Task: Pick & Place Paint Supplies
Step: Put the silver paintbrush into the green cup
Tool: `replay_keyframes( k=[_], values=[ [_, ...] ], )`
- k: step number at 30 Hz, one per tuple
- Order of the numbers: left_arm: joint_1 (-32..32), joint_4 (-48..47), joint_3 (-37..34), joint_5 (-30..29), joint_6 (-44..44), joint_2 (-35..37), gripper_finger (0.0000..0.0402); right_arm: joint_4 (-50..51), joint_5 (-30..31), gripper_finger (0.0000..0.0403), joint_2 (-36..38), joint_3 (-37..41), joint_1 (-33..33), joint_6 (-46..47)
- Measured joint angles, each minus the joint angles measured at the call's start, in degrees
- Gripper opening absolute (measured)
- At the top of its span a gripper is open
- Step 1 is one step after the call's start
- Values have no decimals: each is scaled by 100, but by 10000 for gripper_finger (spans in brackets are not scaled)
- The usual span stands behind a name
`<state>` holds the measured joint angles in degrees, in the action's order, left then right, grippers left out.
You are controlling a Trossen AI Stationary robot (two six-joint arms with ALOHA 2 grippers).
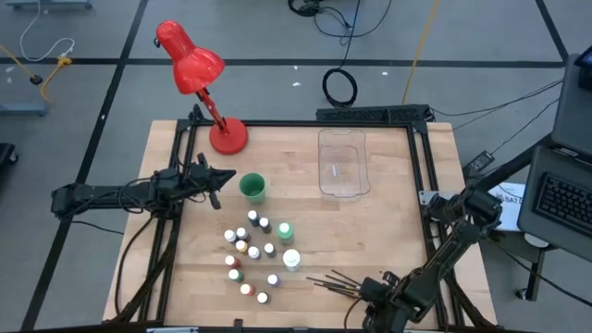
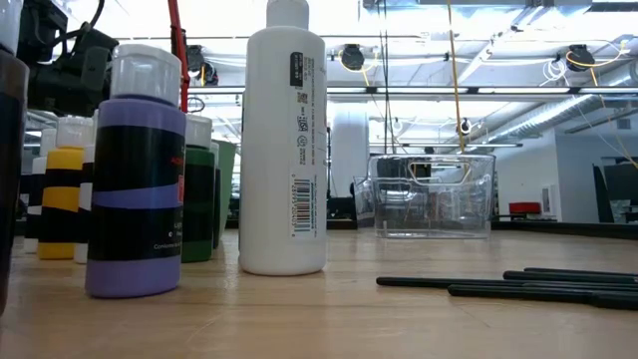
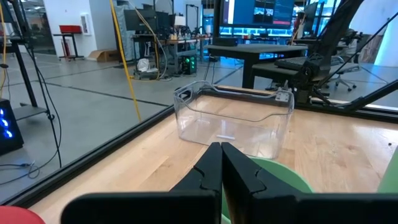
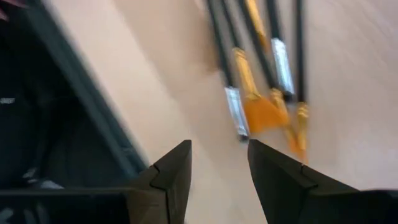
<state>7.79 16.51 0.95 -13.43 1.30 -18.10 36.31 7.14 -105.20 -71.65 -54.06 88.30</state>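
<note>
Thin dark-handled paintbrushes (image 4: 261, 74) with silver ferrules and orange bristles fan out near the table's front edge; the right gripper (image 4: 219, 165) hovers part-open, empty, nearby. The left gripper (image 3: 221, 167) is closed, empty.

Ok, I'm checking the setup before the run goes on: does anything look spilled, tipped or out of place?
Nothing stands out. The small paint bottles and the white bottle stand upright, the paintbrushes lie together on the table, and the clear bin sits upright. No spills show.
</note>
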Motion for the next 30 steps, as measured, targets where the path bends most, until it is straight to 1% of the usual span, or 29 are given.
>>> replay_keyframes(
  k=[7,14,19,25,30],
  values=[
    [0,0,0,0,0,-1,3,251,57,153,-43,30,7,-159],
    [0,0,0,0,0,-1,3,170,336,153,-151,28,38,-407],
    [-2,0,0,0,2,1,3,-38,116,153,-396,19,63,-459],
    [-1,0,0,-2,0,-1,3,-12,114,153,-458,8,63,-377],
    [-2,0,0,-2,0,1,3,8,47,134,-463,13,63,-397]
  ],
)
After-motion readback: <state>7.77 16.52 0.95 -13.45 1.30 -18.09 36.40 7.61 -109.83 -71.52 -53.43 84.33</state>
